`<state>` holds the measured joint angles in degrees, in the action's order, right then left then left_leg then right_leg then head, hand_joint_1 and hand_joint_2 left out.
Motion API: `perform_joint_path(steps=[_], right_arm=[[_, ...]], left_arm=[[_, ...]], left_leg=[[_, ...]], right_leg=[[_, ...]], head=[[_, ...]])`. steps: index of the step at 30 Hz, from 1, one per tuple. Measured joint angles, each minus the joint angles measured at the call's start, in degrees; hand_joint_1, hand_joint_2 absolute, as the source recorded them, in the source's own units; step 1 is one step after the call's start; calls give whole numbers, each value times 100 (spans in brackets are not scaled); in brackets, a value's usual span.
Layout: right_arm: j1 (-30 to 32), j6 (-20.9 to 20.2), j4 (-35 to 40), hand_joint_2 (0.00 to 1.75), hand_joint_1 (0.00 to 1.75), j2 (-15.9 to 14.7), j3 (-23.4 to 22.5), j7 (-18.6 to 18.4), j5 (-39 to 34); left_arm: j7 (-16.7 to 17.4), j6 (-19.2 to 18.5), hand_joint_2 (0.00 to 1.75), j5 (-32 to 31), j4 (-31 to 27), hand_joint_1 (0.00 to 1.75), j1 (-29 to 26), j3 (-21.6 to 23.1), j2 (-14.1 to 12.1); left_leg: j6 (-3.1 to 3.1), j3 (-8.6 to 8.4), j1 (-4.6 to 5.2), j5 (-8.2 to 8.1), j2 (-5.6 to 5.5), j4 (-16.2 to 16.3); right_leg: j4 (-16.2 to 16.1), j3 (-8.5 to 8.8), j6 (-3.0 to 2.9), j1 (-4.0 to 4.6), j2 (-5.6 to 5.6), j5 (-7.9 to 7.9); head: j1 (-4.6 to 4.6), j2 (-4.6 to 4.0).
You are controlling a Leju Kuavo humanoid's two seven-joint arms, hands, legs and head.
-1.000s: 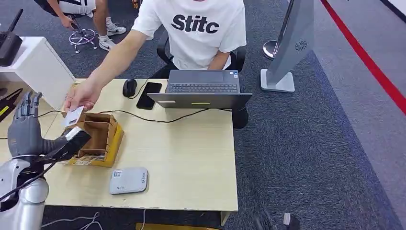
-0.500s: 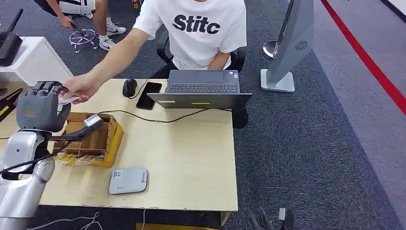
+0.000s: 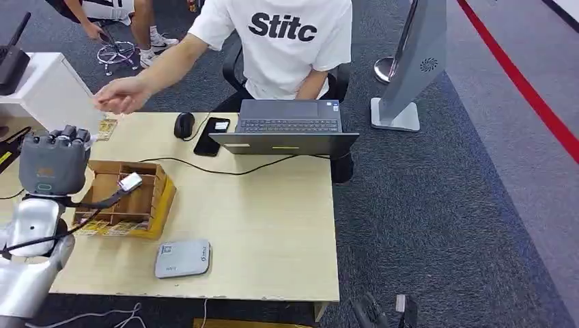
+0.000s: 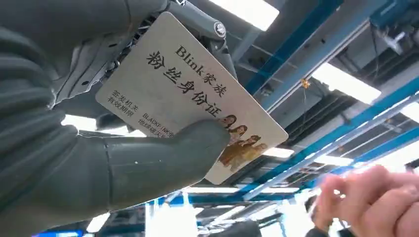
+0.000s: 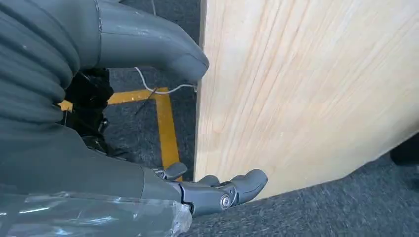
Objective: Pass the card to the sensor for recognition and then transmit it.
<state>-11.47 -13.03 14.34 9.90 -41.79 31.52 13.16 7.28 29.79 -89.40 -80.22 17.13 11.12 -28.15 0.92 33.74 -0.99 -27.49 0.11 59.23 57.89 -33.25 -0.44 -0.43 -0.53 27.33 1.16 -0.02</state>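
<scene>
In the left wrist view a white card with printed characters and a small picture is pinched between my left hand's thumb and fingers. From the head view my left hand is raised in a fist over the table's left end, above a cardboard box. The grey-white sensor pad lies flat near the table's front edge, to the right of that hand. My right hand hangs beside the table's edge with thumb and fingers apart, holding nothing.
A seated person in a white shirt sits behind an open laptop, one hand held above the table's far left corner. A mouse, a phone and a cable lie on the table.
The person gave the card to my left hand, which closed its fingers on it. The person's hand then drew back and upward, away from mine.
</scene>
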Motion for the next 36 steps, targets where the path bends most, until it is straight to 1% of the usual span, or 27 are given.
perform_joint_path(steps=[3, 4, 6, 7, 9, 11, 14, 18, 25, 26, 27, 28, 29, 33, 36], right_arm=[[14, -2, -2, 175, 0, 0, -61, 42, -20], [21, -7, -2, 175, 0, 2, -94, 59, -39], [63, -15, -2, 175, 0, 2, -146, 116, -81], [76, -18, -2, 175, 0, 2, -171, 138, -87], [105, -44, -2, 175, 0, 2, -254, 181, -116], [129, -79, -2, 175, 0, 2, -319, 216, -140], [190, -83, -2, 175, 0, -2, -433, 245, -168], [201, -85, -2, 175, 0, -4, -538, 260, -201], [203, -85, -2, 175, 0, -4, -542, 262, -201], [218, -85, 0, 175, 0, -11, -560, 266, -201], [217, -85, 0, 175, 0, -13, -570, 267, -199], [217, -81, 0, 175, 0, -15, -588, 260, -168], [212, -79, 0, 175, 0, -15, -592, 227, -111], [202, -79, 0, 175, 0, -15, -592, 212, -94], [194, -83, 0, 175, 0, -15, -592, 190, -70]], left_arm=[[-123, 111, 175, 0, -374, 175, -475, -125, 240], [-215, 221, 175, -2, -577, 175, -681, -181, 332], [-501, 415, 175, 0, -898, 175, -1080, -253, 527], [-628, 446, 175, 0, -1005, 175, -1268, -297, 628], [-1098, 607, 175, 0, -1301, 175, -1618, -477, 975], [-1393, 726, 175, 0, -1515, 175, -2007, -584, 1248], [-1622, 797, 175, 0, -1720, 175, -2444, -715, 1688], [-1876, 813, 175, 0, -1763, 175, -2770, -916, 2055], [-1880, 815, 175, 0, -1761, 175, -2779, -925, 2079], [-1867, 841, 175, 0, -1684, 175, -2817, -979, 2159], [-1687, 863, 175, 0, -1494, 175, -2817, -1018, 2170], [-1164, 874, 175, 0, -1072, 175, -2769, -1018, 2133], [-653, 894, 175, -2, -407, 175, -2584, -900, 2026], [-470, 933, 175, -2, 213, 175, -2398, -752, 1943], [-293, 935, 175, -2, 416, 175, -2309, -537, 1825]], left_leg=[[-2, 5, 2, -1, -4, 0], [-3, 5, 8, -3, -3, -1], [-4, 5, 9, -3, -1, 0], [-7, 5, 10, -5, -1, 0], [-14, 5, 15, -10, -1, -1], [-15, 3, 16, -11, 1, -1], [-16, 7, 16, -11, -5, 0], [-16, 4, 17, -11, -6, -1], [-16, 4, 17, -11, -5, -1], [-17, 5, 16, -11, -7, -1], [-16, 3, 16, -10, -9, -1], [-18, 2, 13, -7, -8, -1], [-17, 2, 13, -6, -8, -1], [-17, 2, 15, -7, -8, -1], [-18, 2, 17, -7, -8, 0]], right_leg=[[-3, 1, 3, -2, 4, 2], [-3, 1, 3, -8, 3, 2], [-3, 0, 5, -9, 2, 3], [-3, 0, 5, -10, 1, 3], [-4, 1, 10, -14, 4, 6], [-4, 2, 10, -15, 1, 6], [-6, 1, 13, -15, 11, 8], [-6, 2, 13, -16, 15, 8], [-6, 2, 13, -16, 15, 8], [-6, 3, 13, -15, 19, 8], [-4, 4, 13, -15, 20, 8], [-3, 4, 12, -13, 19, 7], [-2, 6, 11, -13, 20, 7], [-2, 6, 12, -13, 18, 7], [-3, 5, 12, -13, 19, 7]], head=[[-4, 0], [4, 0], [4, 0], [0, 0], [7, 0], [0, 0], [2, 0], [2, 0], [0, 0], [-2, 0], [0, 0], [-2, 0], [-2, 0], [-2, 0], [-2, 0]])
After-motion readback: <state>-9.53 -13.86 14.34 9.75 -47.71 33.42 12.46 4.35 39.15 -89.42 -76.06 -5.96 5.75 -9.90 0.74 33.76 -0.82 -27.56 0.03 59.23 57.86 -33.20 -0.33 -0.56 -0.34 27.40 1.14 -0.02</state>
